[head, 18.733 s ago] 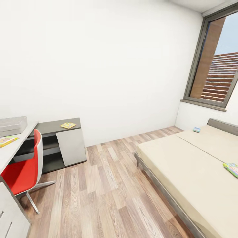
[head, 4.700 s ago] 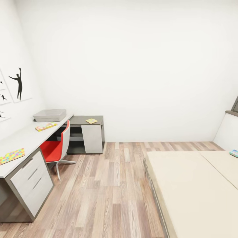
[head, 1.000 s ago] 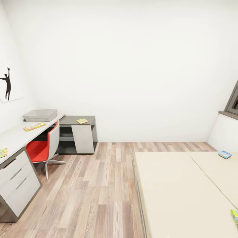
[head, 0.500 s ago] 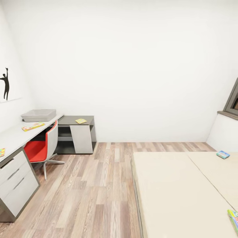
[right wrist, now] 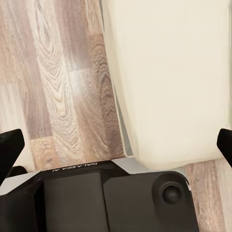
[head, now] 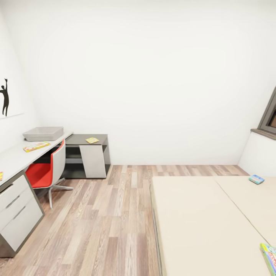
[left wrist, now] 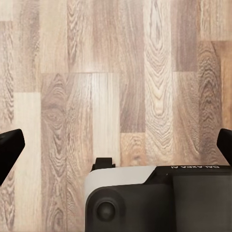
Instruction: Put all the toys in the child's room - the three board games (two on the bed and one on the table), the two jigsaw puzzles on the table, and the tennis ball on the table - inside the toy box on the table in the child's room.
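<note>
The pale grey toy box [head: 43,133] stands on the light grey table [head: 15,157] at the left wall. A flat colourful board game [head: 36,146] lies in front of it. A thin jigsaw puzzle [head: 92,140] rests on the dark corner section, and a sliver of another colourful sheet [head: 1,176] shows at the picture's left edge. On the cream bed [head: 199,218] lie two board games, one far [head: 256,179] and one near [head: 270,257]. The tennis ball is out of view. My left gripper [left wrist: 116,145] hangs open over the floor. My right gripper [right wrist: 116,145] is open above the bed's edge.
A red chair [head: 45,172] is tucked at the table, beside white drawers [head: 17,214]. Wood-plank floor [head: 103,222] runs between table and bed. A window [head: 270,119] sits in the right wall, and a black silhouette picture [head: 4,97] hangs on the left wall.
The head view has swung slightly right: the table has slid left and the near board game on the bed shows more. No object has moved.
</note>
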`<state>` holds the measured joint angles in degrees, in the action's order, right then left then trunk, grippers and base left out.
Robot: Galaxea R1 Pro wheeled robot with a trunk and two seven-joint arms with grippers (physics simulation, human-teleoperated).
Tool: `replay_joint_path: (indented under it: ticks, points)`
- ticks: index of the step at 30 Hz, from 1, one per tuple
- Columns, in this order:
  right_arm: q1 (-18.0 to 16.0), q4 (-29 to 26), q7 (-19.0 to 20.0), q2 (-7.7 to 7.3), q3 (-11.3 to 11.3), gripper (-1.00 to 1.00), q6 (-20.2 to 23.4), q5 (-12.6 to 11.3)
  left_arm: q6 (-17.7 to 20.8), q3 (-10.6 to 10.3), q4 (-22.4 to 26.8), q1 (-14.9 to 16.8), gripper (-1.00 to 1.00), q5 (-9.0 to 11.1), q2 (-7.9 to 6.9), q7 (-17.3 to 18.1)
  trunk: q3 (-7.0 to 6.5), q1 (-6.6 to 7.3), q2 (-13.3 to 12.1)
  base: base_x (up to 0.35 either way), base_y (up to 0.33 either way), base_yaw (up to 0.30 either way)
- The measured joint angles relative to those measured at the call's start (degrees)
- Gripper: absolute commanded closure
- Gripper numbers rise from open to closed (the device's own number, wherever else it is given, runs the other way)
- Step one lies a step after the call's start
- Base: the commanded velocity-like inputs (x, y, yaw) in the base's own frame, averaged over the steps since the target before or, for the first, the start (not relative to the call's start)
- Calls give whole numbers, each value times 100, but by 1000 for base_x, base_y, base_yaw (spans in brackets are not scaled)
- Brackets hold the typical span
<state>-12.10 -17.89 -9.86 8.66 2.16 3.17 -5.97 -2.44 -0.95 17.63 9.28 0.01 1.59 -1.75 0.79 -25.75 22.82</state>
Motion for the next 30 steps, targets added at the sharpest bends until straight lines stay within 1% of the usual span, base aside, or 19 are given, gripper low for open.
replay_joint_path:
  ticks: [11,30]
  points:
    - [1,1,11,1,3,-100,1,4,0,0,-1,-1,-100,0,0,0,38,0,-3,0,-82,0]
    - [5,1,12,3,-1,-100,1,8,0,0,-1,-1,-100,0,0,0,209,0,-4,0,-82,0]
